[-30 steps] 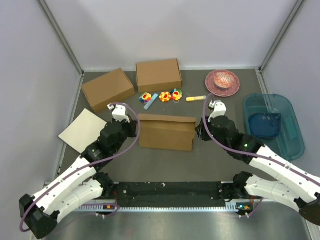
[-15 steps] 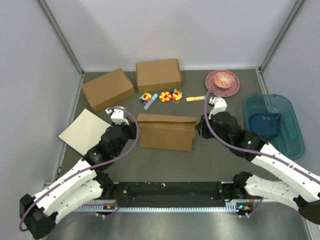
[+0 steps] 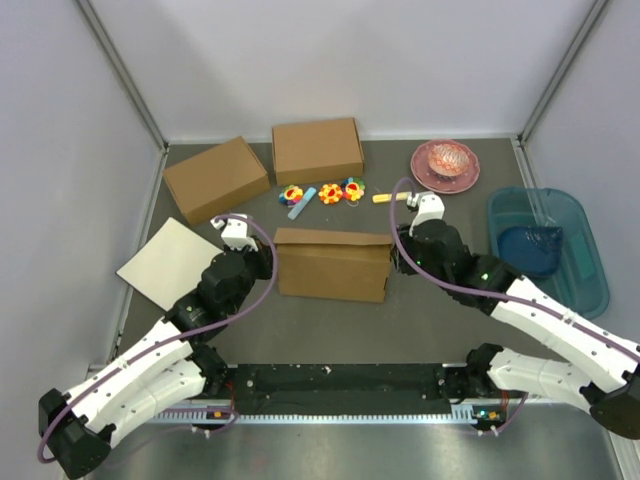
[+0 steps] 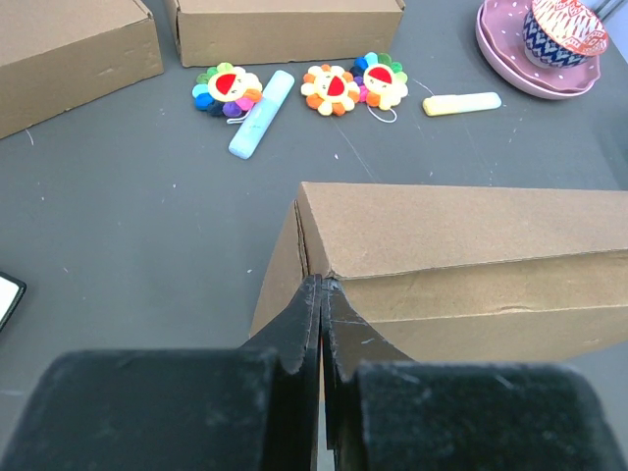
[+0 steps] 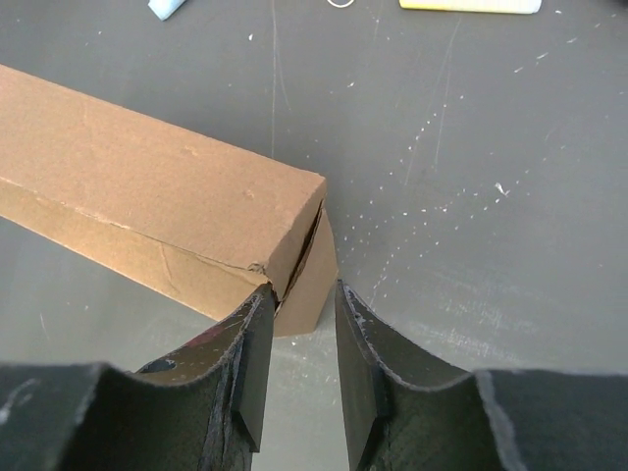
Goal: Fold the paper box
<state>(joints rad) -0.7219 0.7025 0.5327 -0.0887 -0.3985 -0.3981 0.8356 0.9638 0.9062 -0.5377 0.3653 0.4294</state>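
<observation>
Cardboard box: the brown paper box stands formed with its lid down in the middle of the table, one long side facing my bases and my two claws at its ends.
Left arm: I reach forward and low from the near left, with my wrist bent in toward the box's left end.
Left claw: my fingers are pressed together with nothing between them. The tips touch the near left corner of the box, just under the lid edge.
Right arm: I stretch in from the near right, with my wrist turned toward the box's right end.
Right claw: my fingers are a little apart. The box's near right corner sits at the mouth of the gap, where the end flap gapes slightly. I cannot tell whether the pads press it.
Behind the box: flower toys, a blue stick and a yellow stick lie in a row.
</observation>
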